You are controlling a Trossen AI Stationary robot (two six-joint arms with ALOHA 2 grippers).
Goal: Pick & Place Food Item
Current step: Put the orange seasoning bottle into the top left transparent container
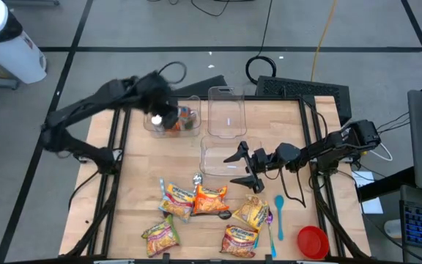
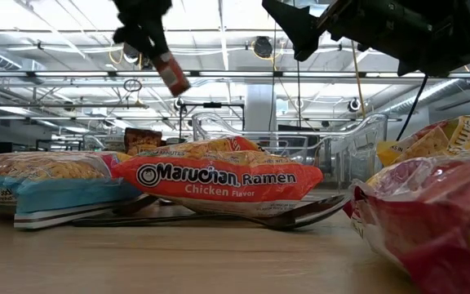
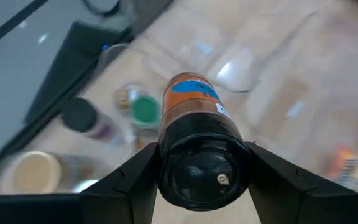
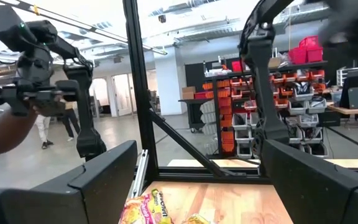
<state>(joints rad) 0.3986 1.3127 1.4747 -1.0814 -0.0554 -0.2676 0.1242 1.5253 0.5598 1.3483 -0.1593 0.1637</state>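
Observation:
My left gripper (image 1: 161,116) hangs over the far left clear bin (image 1: 190,126), shut on a spice bottle (image 3: 191,102) with a black cap, brown contents and a blue and orange label. In the low view the bottle (image 2: 171,75) slants down below the gripper (image 2: 141,28), high above the table. Several ramen packets (image 1: 196,199) lie flat on the near part of the table. My right gripper (image 1: 239,167) stands open near the table's middle, nothing between its fingers (image 4: 104,174). My left gripper pinches the bottle at its cap end (image 3: 197,171), one finger (image 3: 135,180) on each side of it. The fingers come from above, slanting down, and lie along the bottle. The bottle is lifted clear and tilted, its base pointing away from the gripper.
Two more clear bins (image 1: 227,110) (image 1: 222,155) stand at the far middle. Small jars (image 3: 145,111) sit in the bin under the left gripper. A blue spoon (image 1: 278,213) and a red bowl (image 1: 312,240) lie near right. A black frame (image 1: 321,147) edges the table.

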